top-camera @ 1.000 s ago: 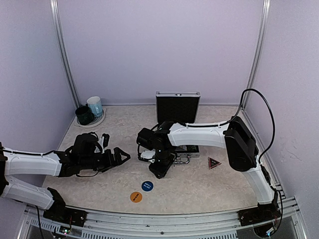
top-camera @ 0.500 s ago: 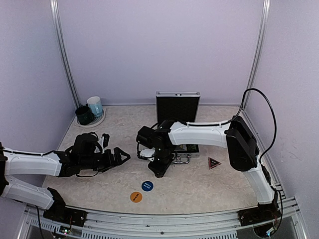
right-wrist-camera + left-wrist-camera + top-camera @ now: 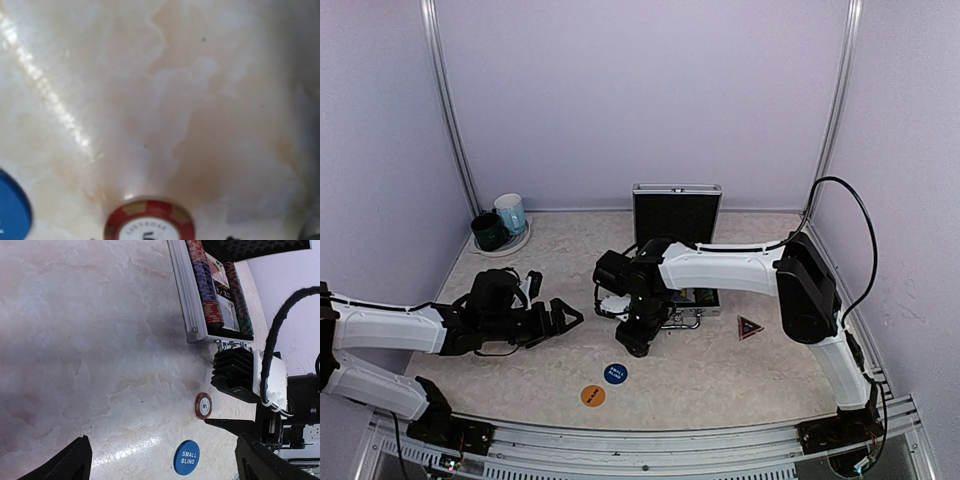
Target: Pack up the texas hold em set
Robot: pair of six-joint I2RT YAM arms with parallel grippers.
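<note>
overall, one bench carries one silver case, open, lid upright, black-lined, with two chip rows flanking two card decks. left gripper gapes wide, grasping nothing. right gripper points down; it is about half open. two mugs sit back left. one triangular marker, one blue button, one orange button lie apart; one red chip lies just beside the right gripper.
</note>
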